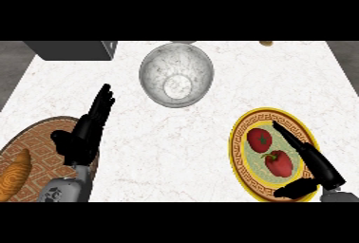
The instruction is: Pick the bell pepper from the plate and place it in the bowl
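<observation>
Two red vegetables with green stems lie on the yellow-rimmed patterned plate at the right. The upper one is rounder. The lower, longer one looks like the bell pepper. My right hand hangs over the plate's right side, open, with its straight fingers pointing up-left past the pepper and its thumb below it. The pepper lies in the gap between them, and I cannot tell if they touch it. The grey marbled bowl stands at the top centre, with nothing in it.
My left hand rests open at the left, fingers up, over the edge of a brown woven-pattern plate that holds a loaf of bread. A dark box is at the back left, and a small tan object at the back edge.
</observation>
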